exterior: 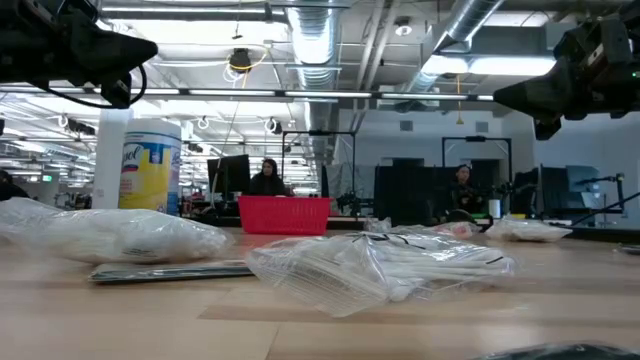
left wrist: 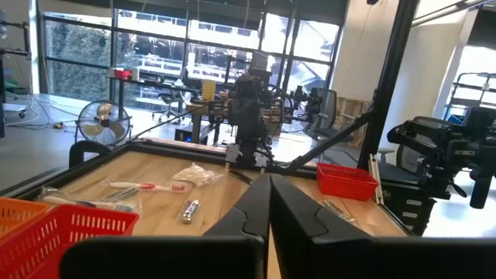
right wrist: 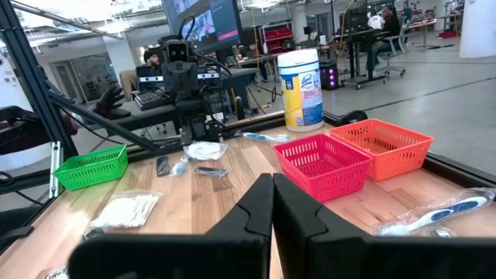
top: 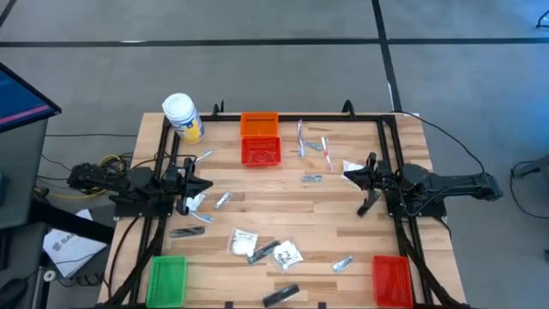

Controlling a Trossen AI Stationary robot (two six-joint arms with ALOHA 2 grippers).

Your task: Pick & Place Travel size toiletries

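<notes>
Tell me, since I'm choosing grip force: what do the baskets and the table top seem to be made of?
The red basket and the orange basket look like rigid moulded plastic: an open lattice mesh with a matte, even colour. The table top looks like wood: pale jointed strips with visible grain and a smooth, slightly glossy finish.

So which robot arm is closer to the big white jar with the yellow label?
The left. The white jar stands at the table's far left corner, just beyond the left gripper. The right gripper waits across the table, with the red and orange baskets between them.
</notes>
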